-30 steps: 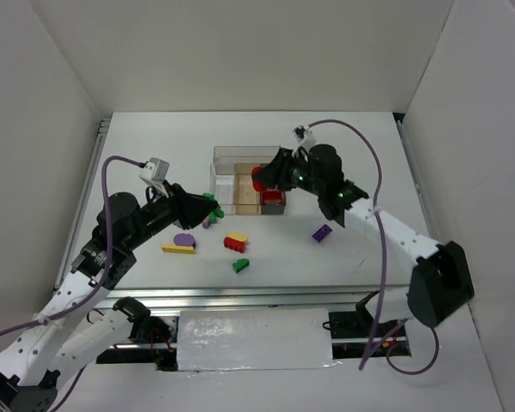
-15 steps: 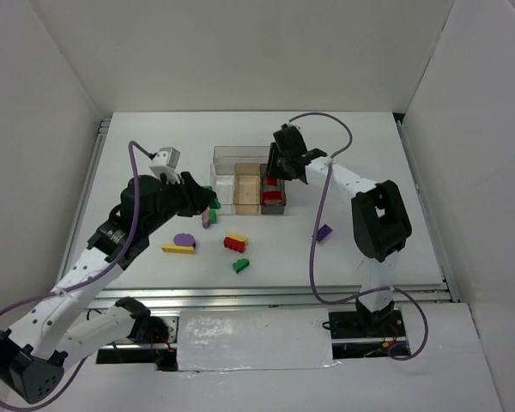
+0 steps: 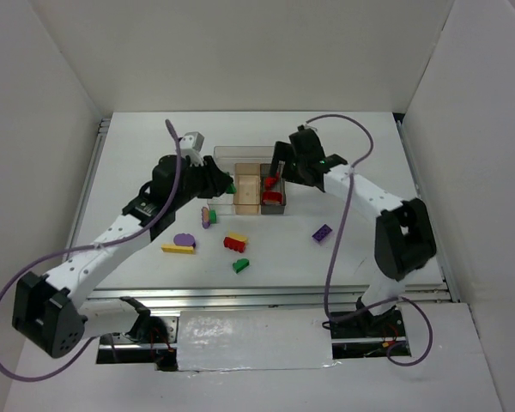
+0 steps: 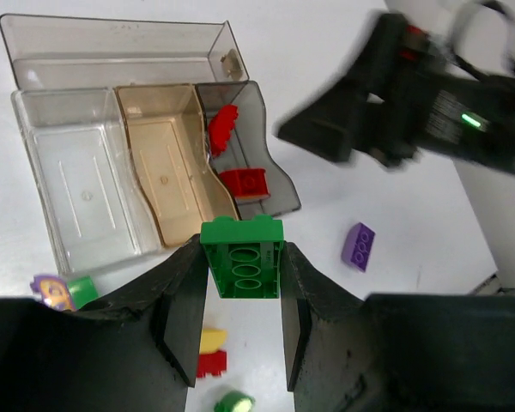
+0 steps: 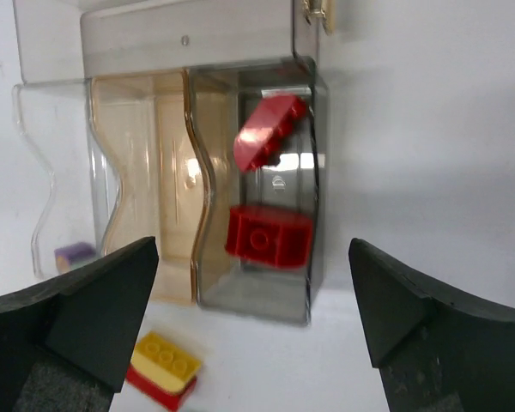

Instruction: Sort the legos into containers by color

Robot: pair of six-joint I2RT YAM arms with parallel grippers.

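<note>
left gripper pinches green brick | right gripper wide open, empty | red bricks beneath, apparently in bin

Readable text: none in any view.
Grey bin floor: a small moulded mark, too small to read.
Clear bin floor: a small round moulded mark, no letters legible.
Green brick: no lettering legible on it.
</note>
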